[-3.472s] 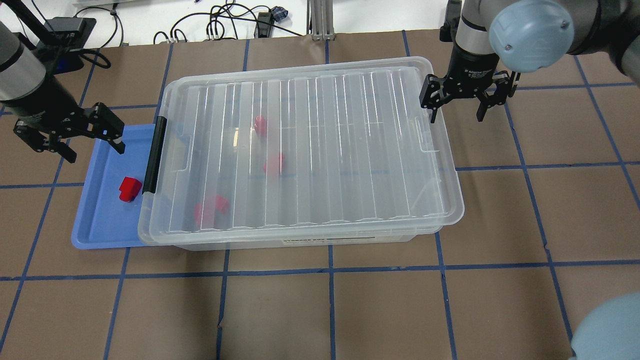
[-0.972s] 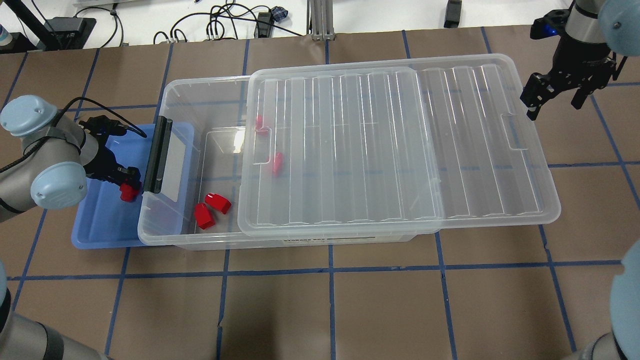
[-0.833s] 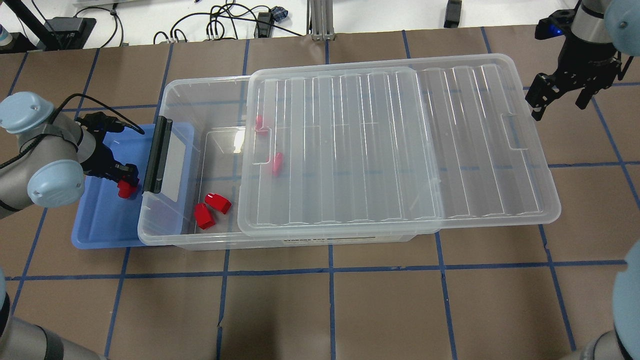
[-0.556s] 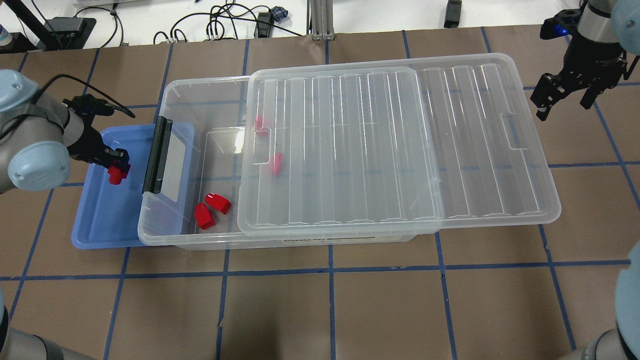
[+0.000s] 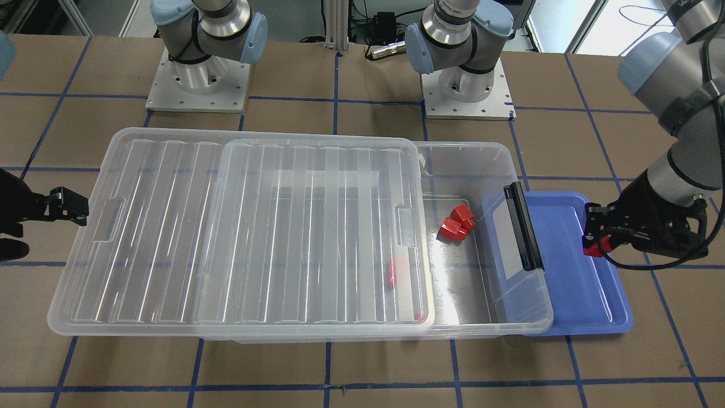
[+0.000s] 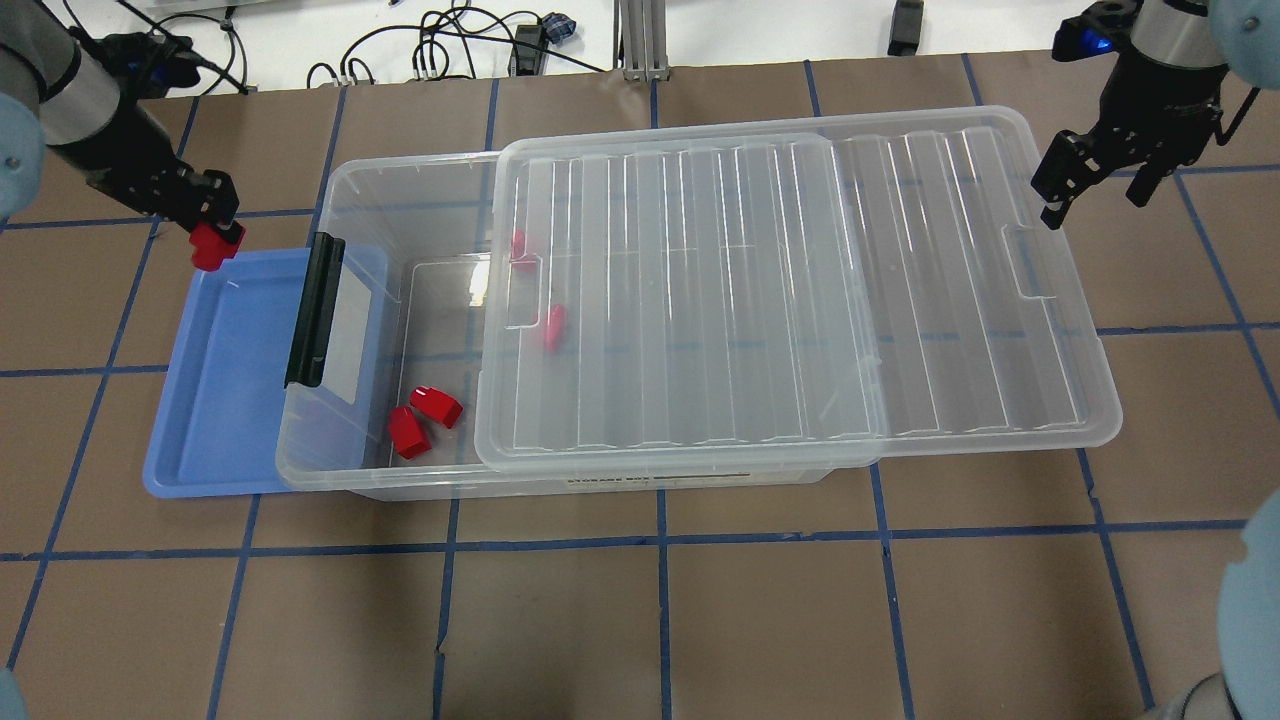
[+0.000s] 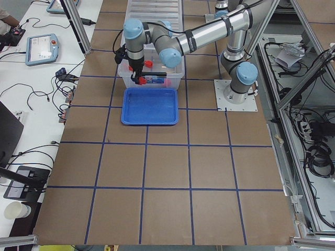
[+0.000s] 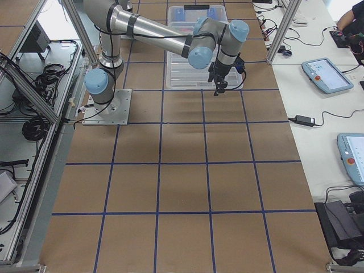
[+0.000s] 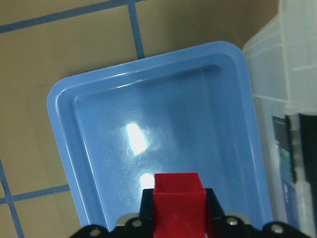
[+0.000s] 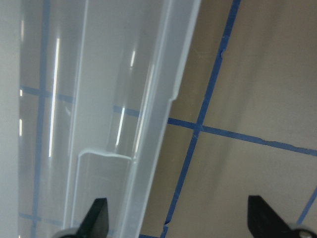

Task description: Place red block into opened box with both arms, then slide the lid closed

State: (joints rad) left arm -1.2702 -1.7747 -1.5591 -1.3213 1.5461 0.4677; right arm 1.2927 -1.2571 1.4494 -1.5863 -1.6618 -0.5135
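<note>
My left gripper (image 6: 212,232) is shut on the red block (image 6: 209,247) and holds it in the air over the far left corner of the blue tray (image 6: 220,400). In the left wrist view the red block (image 9: 178,201) sits between the fingers above the tray. The clear box (image 6: 400,170) stands open at its left end, by the black clasp (image 6: 314,310). Its ribbed lid (image 6: 790,290) is slid to the right and overhangs the box. My right gripper (image 6: 1095,195) hangs open at the lid's far right corner, gripping nothing.
Several other red blocks lie in the box, two in the open part (image 6: 420,420) and others under the lid (image 6: 554,326). Cables (image 6: 430,50) run along the table's far edge. The arm bases (image 5: 198,73) stand on the near side of the box.
The lid has slid right, which opened the box's left end. My left gripper closed on the red block in the blue tray and lifted it up and toward the far left.
</note>
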